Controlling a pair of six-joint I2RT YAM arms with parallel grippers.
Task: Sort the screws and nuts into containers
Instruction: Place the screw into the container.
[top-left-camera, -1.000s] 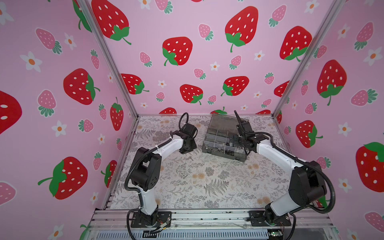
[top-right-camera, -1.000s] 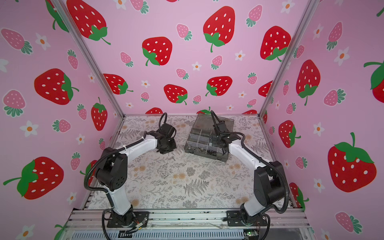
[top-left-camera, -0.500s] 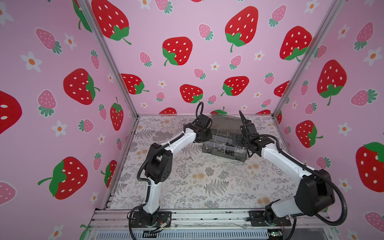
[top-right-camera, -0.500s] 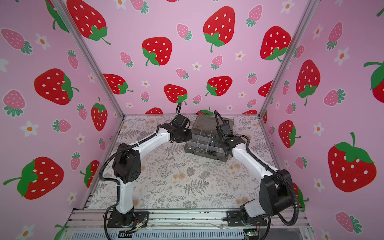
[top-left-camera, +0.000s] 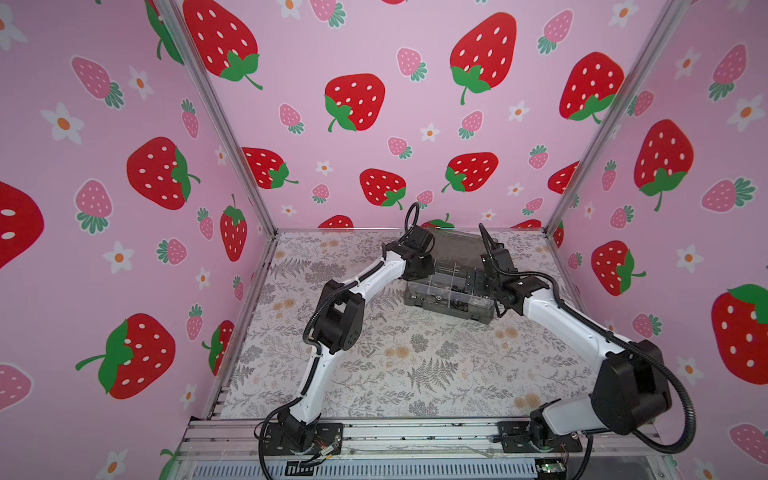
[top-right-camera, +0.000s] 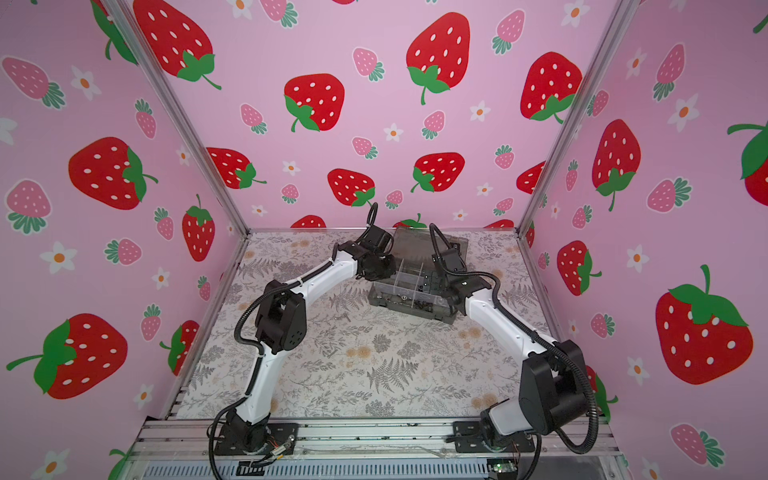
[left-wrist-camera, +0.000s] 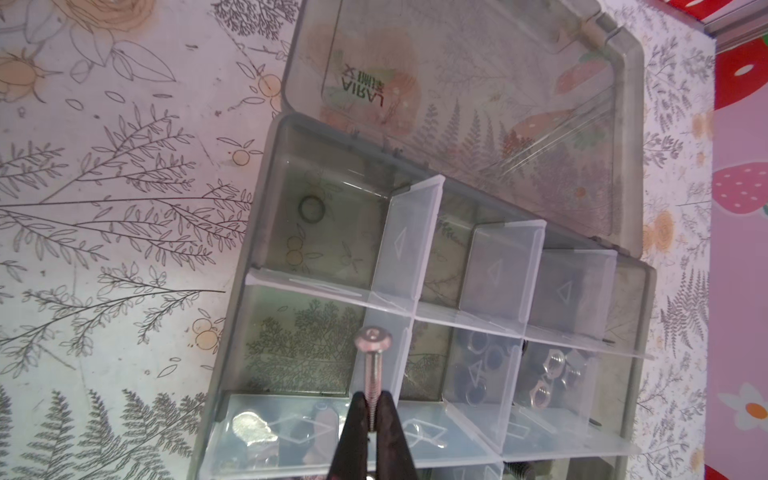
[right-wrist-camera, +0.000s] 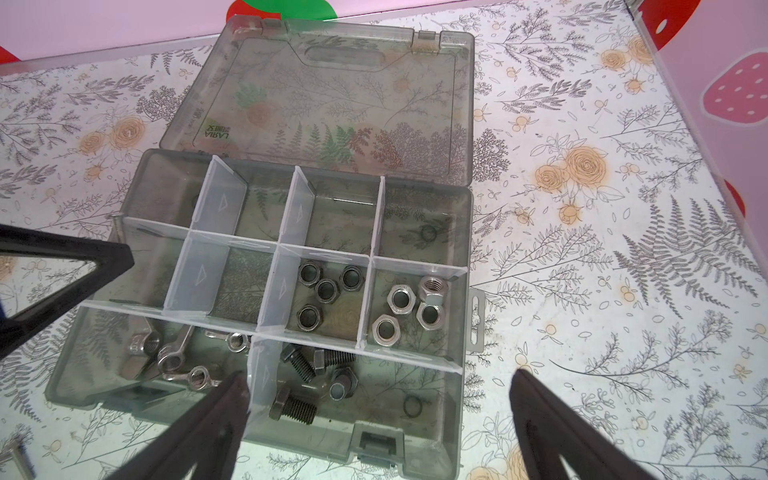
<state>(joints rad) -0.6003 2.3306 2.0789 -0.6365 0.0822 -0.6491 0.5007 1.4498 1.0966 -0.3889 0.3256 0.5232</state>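
Both top views: smoky grey organiser box sat in the upper middle of the frame on the floral desk. Its hinged lid lay open and flat behind it. An arm reached in from either side.

Left wrist view: left end effector was pinched together on the threaded end of a silver screw. The round head pointed away from the fingers. The screw hung above the open box, its head in line with a pale divider. We could not tell which compartment lay beneath it.

Right wrist view: right end effector stood wide apart and held nothing. One finger was over the box's latch-side edge, the other over bare desk beside the box.

Contents noted in the right wrist view:
- black hex nuts in one middle-row compartment
- silver hex nuts in the compartment next to them
- silver wing nuts in the row nearest the latch
- black bolts across a divider from the wing nuts, with a dark ring beside them

In a top view we marked two loose screws on the desk, left of and below the box in the frame.
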